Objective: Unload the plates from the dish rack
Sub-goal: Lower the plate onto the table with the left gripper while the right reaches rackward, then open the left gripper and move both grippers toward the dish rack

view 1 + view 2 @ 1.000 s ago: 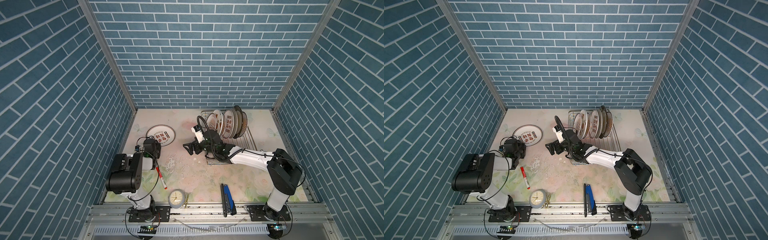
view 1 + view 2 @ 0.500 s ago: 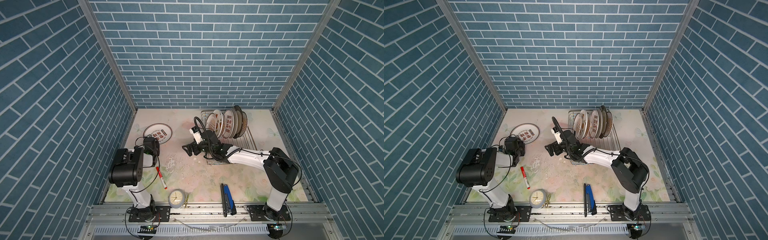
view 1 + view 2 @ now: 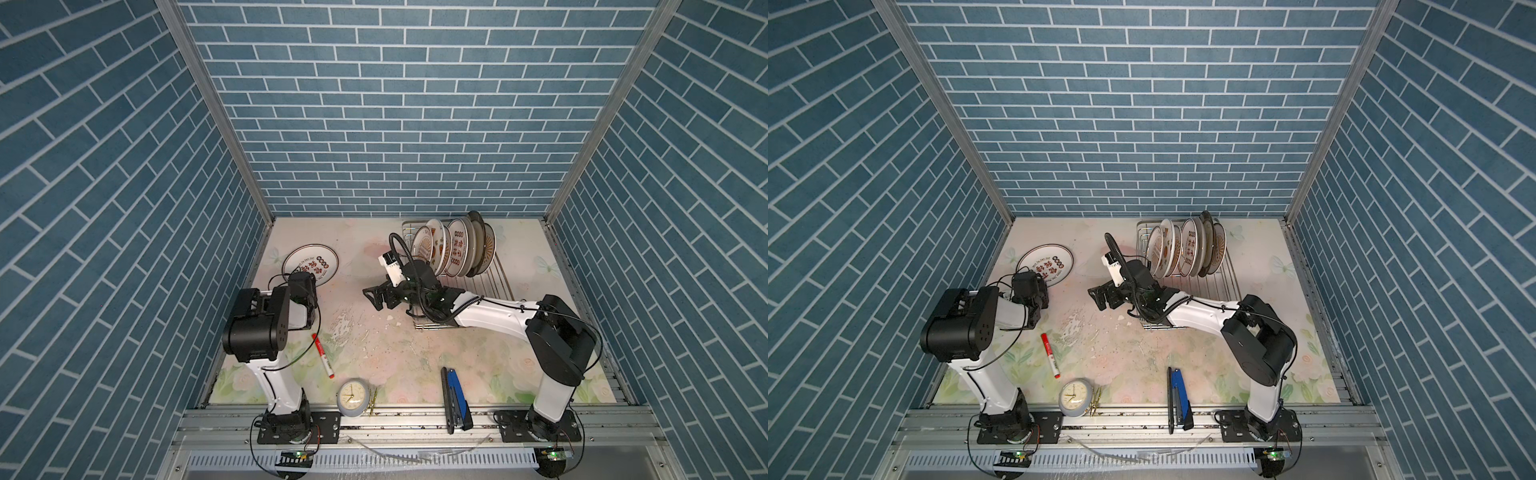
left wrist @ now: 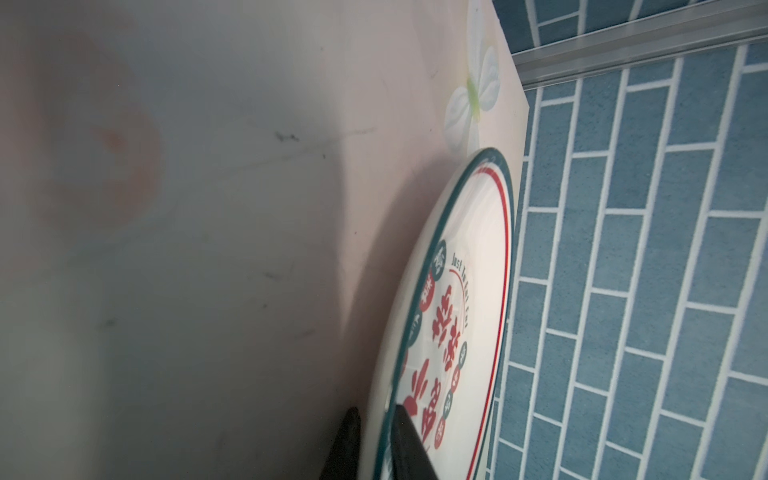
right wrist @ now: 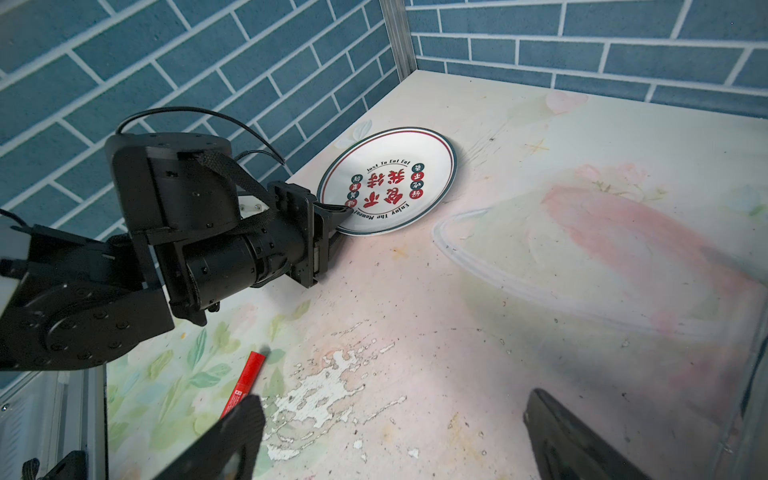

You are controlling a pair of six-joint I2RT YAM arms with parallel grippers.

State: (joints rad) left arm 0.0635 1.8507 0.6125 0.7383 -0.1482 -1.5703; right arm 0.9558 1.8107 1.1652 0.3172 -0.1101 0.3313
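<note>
One white plate (image 3: 309, 264) (image 3: 1045, 261) with red lettering and a dark green rim lies near the far left wall. My left gripper (image 4: 374, 409) has its two fingers either side of that plate's (image 4: 469, 311) near rim, shut on it; the right wrist view shows the same gripper (image 5: 343, 220) at the plate's (image 5: 388, 183) edge. Several plates (image 3: 453, 253) (image 3: 1183, 249) stand upright in the silver wire dish rack (image 3: 494, 282) (image 3: 1229, 278) at the far right. My right gripper (image 3: 374, 299) (image 5: 392, 401) hovers open and empty over the mat, left of the rack.
A red marker (image 3: 323, 351) (image 5: 245, 382) lies beside the left arm. A small round clock (image 3: 351, 394) and a blue and black tool (image 3: 455, 392) sit at the front edge. The blue brick walls close in the far side and both flanks.
My left arm has carried the plate a little further left, toward the wall, and its jaws have just begun to ease. The right gripper has barely moved and stays open.
</note>
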